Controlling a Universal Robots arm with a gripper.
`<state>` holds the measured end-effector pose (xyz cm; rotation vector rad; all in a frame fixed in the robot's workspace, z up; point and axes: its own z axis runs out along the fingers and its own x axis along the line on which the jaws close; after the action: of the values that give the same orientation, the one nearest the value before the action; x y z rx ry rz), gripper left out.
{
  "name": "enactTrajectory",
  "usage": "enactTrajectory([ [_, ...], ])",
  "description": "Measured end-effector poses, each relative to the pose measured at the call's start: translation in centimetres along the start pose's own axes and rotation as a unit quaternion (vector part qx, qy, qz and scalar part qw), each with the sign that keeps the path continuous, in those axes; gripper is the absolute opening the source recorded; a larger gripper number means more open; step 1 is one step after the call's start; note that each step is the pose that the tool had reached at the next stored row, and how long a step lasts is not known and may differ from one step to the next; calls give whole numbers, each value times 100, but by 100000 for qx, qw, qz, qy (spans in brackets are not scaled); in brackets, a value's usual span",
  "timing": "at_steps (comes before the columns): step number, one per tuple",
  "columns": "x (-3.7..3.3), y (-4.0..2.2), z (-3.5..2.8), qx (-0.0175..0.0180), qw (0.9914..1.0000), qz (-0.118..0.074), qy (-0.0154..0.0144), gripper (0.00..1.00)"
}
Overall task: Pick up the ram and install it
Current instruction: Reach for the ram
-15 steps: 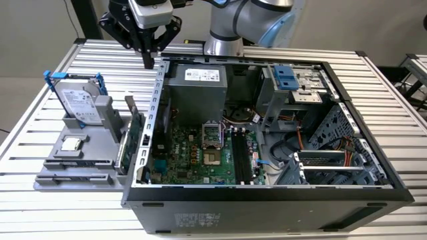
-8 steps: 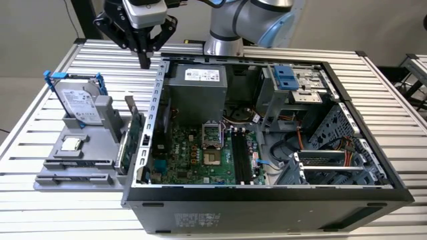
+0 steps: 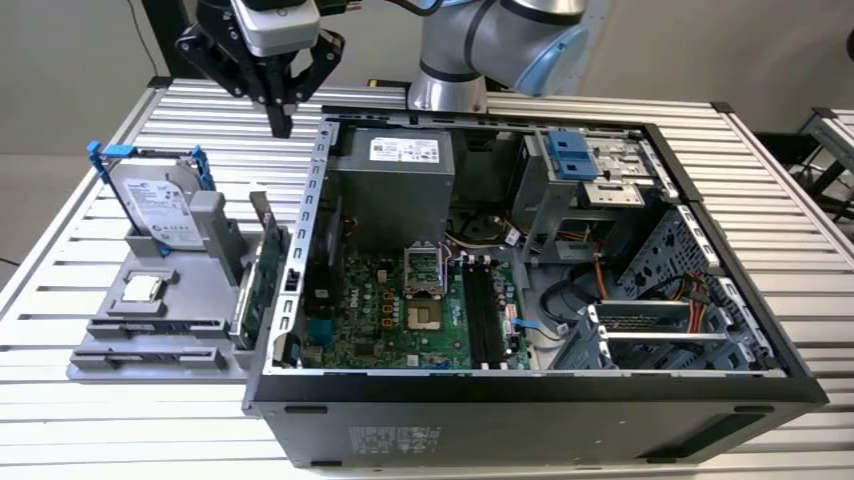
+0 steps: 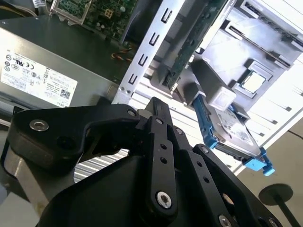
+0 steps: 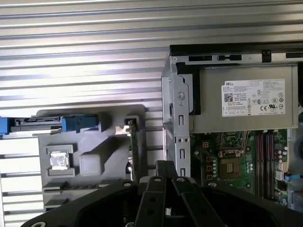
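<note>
The ram (image 3: 243, 304) is a thin dark stick standing on edge in the grey holder (image 3: 134, 358), at the exterior view's left of the open computer case (image 3: 534, 395). It sits in a low slot at the front, apart from a larger green card (image 3: 275, 268). My gripper (image 3: 280, 127) hangs high above the slatted table, behind the holder and near the case's back corner. Its fingers are shut, pressed together into one point with nothing between them. Both wrist views show the closed black gripper (image 4: 158, 106) (image 5: 165, 165). The black memory slots (image 3: 483, 315) lie on the motherboard inside the case.
A silver hard drive (image 3: 160, 205) in a blue frame and a small processor chip (image 3: 140, 289) also sit in the holder. Inside the case are the grey power supply (image 3: 394, 190), a drive cage (image 3: 587, 165) and loose cables (image 3: 601, 270). The arm's base (image 3: 454, 90) stands behind the case.
</note>
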<state>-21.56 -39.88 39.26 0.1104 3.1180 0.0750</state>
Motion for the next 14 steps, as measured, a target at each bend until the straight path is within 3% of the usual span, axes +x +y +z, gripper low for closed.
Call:
enactTrajectory([
  [8, 89, -6, -2, 1, 100000, 2, 0, 0],
  [14, 196, -14, -4, 0, 100000, -7, -2, 0],
])
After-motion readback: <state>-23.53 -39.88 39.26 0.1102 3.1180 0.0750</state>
